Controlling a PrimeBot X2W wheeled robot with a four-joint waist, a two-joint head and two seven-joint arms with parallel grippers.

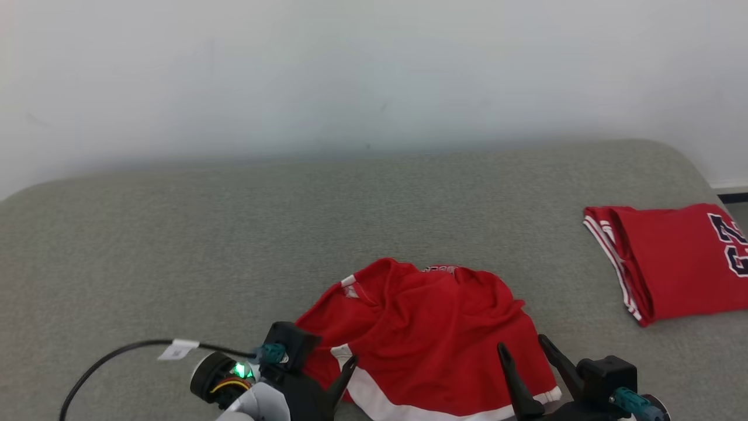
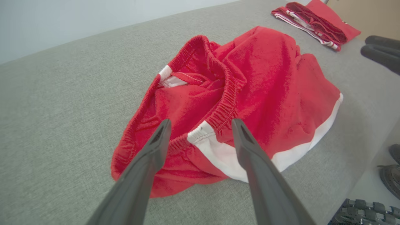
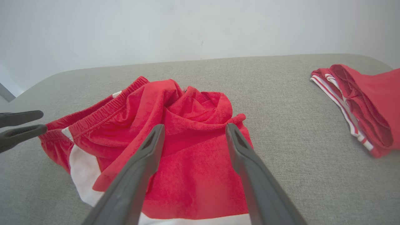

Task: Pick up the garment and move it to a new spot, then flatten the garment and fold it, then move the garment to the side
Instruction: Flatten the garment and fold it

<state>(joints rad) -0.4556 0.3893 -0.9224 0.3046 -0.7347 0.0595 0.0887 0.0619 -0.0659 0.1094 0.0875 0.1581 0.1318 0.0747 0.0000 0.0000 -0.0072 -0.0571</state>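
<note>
The garment (image 1: 426,333), red shorts with a white hem band and an elastic waistband, lies crumpled on the grey padded surface (image 1: 234,234) near its front edge. My left gripper (image 1: 336,374) stands open at the shorts' left side. In the left wrist view my left gripper (image 2: 201,121) has its fingers spread on either side of the waistband of the garment (image 2: 265,81), gripping nothing. My right gripper (image 1: 522,344) is open just above the shorts' right leg. In the right wrist view the right gripper (image 3: 194,125) hovers over the garment (image 3: 125,118).
A second red garment (image 1: 672,263) with white stripes and dark numbers lies folded at the surface's right end. A pale wall rises behind the surface. A black cable (image 1: 105,356) trails at the lower left. The surface's front edge drops to the floor, where a shoe (image 2: 390,178) shows.
</note>
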